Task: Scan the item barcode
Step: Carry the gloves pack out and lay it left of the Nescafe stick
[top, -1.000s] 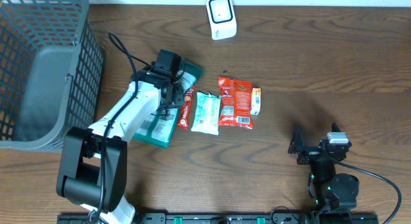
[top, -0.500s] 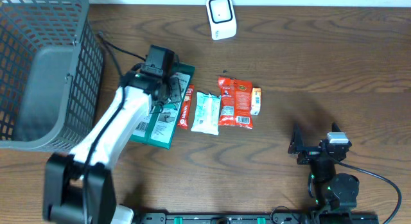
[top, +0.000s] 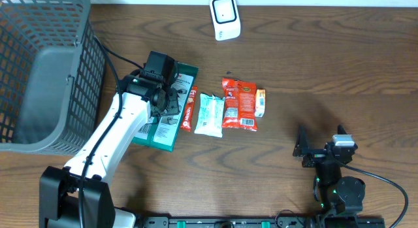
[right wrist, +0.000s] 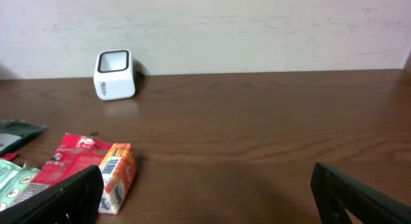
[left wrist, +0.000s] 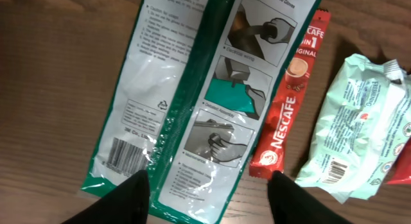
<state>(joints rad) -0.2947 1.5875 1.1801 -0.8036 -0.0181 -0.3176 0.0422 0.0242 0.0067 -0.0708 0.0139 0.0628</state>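
Dark wooden desk (top: 313,65) holds a long green-and-clear plastic packet (left wrist: 186,89) lying flat directly beneath your left jaws, which stand apart astride its near end, gripping nothing. Its long axis runs away from them, roughly toward the small white box scanner (top: 224,17); the printed barcode (left wrist: 125,156) faces up beside one finger. Your right jaws, wide apart and empty, sit well away, so the left arm (top: 111,133) is nearer.
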